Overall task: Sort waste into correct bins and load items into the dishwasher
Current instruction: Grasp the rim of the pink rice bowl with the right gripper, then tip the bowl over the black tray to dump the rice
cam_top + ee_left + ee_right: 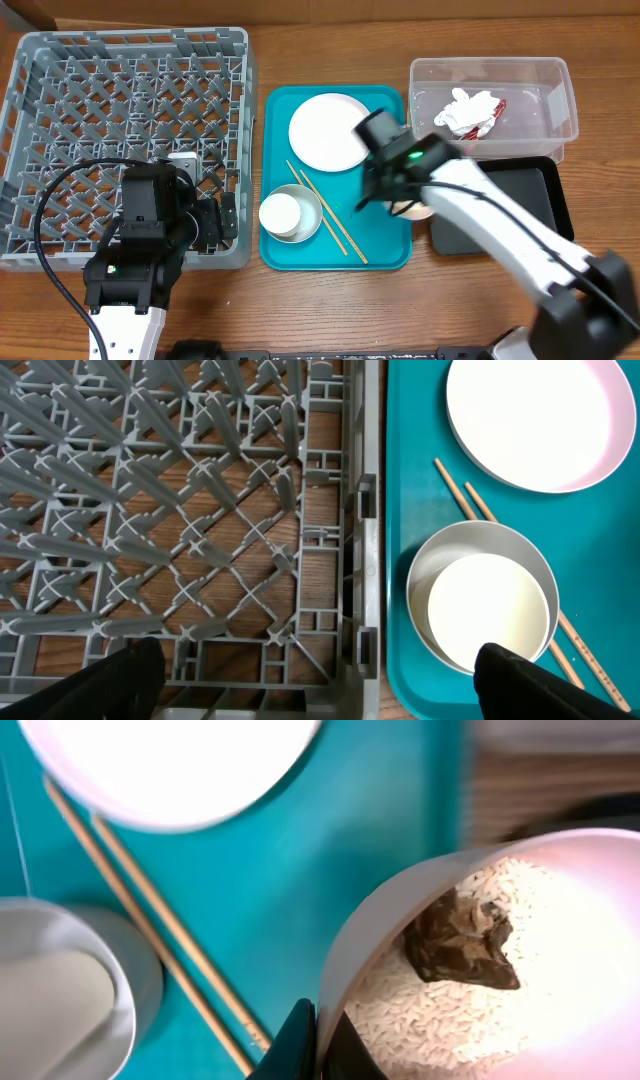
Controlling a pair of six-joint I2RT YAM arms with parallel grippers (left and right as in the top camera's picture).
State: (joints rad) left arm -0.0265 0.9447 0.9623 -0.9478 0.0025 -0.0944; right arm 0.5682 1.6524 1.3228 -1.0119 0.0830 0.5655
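My right gripper (385, 195) (320, 1035) is shut on the rim of the small white dish with a pink outside (413, 209) (370, 940). It holds the dish over the right edge of the teal tray (385, 250). White rice grains (430, 1010) and a brown food lump (460, 940) lie in the dish. The large white plate (325, 130), chopsticks (335, 225) and the metal bowl (312, 203) with the white cup (280, 212) inside rest on the teal tray. My left gripper (215, 215) (315, 685) is open and empty over the front right corner of the grey dish rack (60, 60) (150, 510).
The clear tub (555, 85) at the back right holds crumpled white tissue (468, 108) and a red wrapper (497, 108). The black tray (530, 200) lies in front of it, right of the teal tray. The rack fills the left side.
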